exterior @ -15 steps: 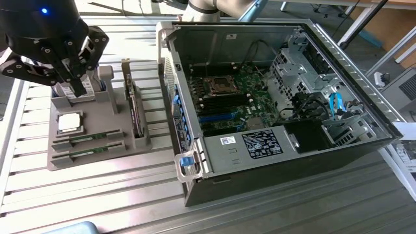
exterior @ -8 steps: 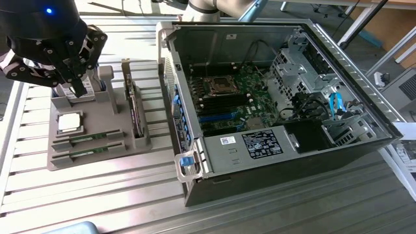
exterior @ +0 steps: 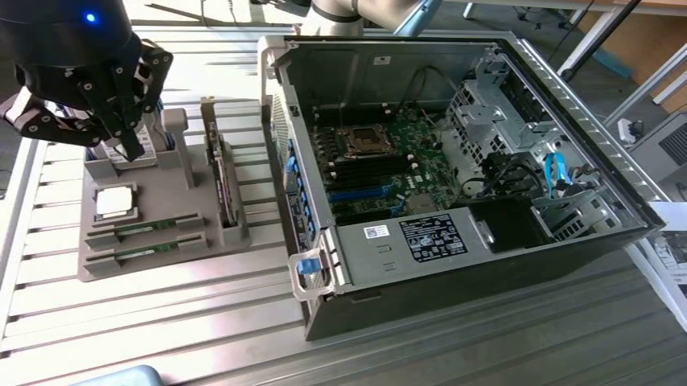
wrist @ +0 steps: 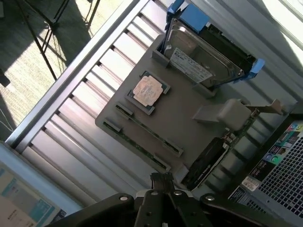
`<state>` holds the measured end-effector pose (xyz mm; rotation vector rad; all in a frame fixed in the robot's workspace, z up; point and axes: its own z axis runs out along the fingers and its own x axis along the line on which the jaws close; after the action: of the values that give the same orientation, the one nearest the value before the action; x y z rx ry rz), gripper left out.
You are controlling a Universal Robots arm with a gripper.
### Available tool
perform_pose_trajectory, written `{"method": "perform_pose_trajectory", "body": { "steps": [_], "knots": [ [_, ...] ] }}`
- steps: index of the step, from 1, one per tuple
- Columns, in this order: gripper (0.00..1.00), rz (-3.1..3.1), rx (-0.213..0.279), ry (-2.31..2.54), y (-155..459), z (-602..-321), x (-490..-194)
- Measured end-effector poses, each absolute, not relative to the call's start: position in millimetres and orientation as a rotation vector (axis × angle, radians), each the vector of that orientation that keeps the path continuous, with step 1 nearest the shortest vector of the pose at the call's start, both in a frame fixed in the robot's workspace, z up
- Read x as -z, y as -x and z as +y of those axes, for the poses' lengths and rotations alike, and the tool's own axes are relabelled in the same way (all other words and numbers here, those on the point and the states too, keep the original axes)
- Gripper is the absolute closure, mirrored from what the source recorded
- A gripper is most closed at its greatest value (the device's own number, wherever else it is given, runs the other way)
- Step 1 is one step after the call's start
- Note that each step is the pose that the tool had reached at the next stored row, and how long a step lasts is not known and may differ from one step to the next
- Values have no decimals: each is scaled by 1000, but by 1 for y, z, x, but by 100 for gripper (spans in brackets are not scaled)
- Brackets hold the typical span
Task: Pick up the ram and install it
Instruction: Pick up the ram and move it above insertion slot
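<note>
Two ram sticks (exterior: 145, 228) (exterior: 145, 254) lie side by side in slots of a grey holder tray (exterior: 161, 269), at the exterior view's left. In the wrist view both thin green sticks (wrist: 149, 131) (wrist: 135, 145) sit edge-up in the tray (wrist: 184, 109). My black gripper (exterior: 134, 149) hangs above the tray's far end, over the hard drive, well apart from the sticks. Its fingers (wrist: 162, 178) come together at the tips with nothing between them. The open computer case (exterior: 451, 265) shows the motherboard's memory slots (exterior: 371, 173).
On the tray also sit a square silver processor (exterior: 116, 203), a hard drive with blue rails (wrist: 203, 61) and an upright expansion card (exterior: 220, 177). The case wall (exterior: 281, 121) stands right beside the tray. A ribbed metal table (exterior: 161, 338) carries everything.
</note>
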<state>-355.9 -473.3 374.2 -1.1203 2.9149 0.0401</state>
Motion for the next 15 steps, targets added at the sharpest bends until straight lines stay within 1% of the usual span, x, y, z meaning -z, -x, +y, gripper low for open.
{"method": "perform_pose_trajectory", "body": {
  "steps": [15],
  "knots": [
    [90,2716,-44,1550,356,-473,-371]
  ]
}}
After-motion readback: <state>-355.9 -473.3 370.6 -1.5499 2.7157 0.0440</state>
